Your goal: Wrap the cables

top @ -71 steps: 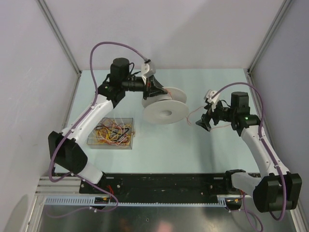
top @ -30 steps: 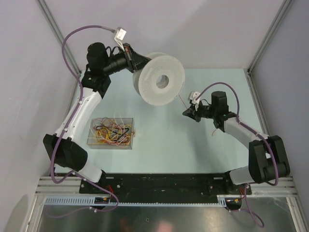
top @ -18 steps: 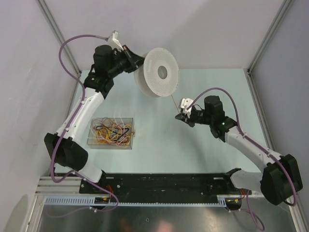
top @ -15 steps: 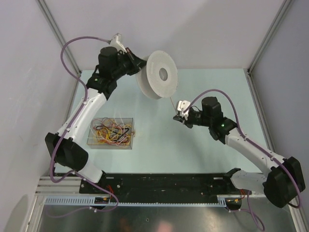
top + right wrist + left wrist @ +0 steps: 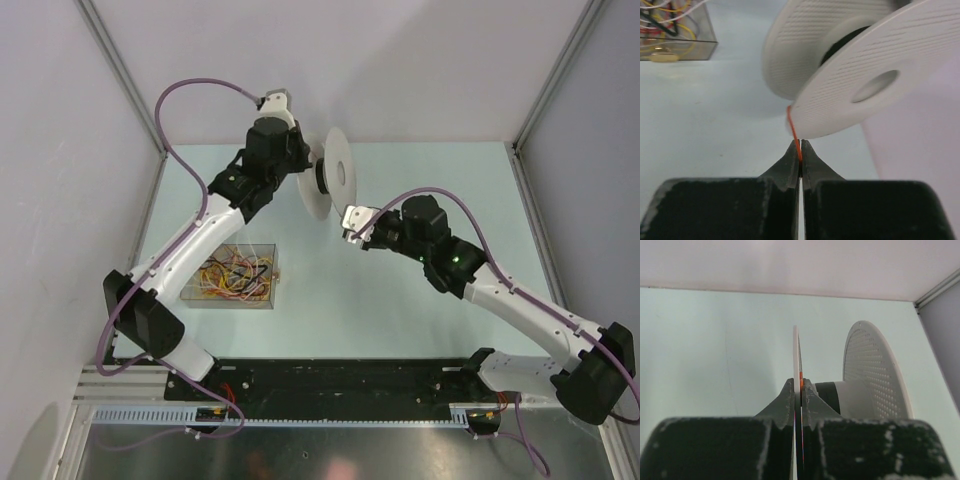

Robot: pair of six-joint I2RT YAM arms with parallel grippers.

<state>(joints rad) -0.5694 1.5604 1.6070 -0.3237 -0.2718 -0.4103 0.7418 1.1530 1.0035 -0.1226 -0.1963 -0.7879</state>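
Note:
My left gripper is shut on the near flange of the white perforated spool, which it holds off the table, edge-on to the top camera. An orange cable runs from under the spool's flange down into my right gripper, which is shut on it. My right gripper sits just below and right of the spool. More cables in yellow, orange, red and white lie tangled at the left.
The loose cables lie in a clear plastic box on the pale green table, also in the right wrist view's top left corner. Grey walls and metal posts enclose the table.
The left arm has turned the spool from face-on to edge-on. The right gripper, now pinching the orange cable, has moved left and closer to the spool.

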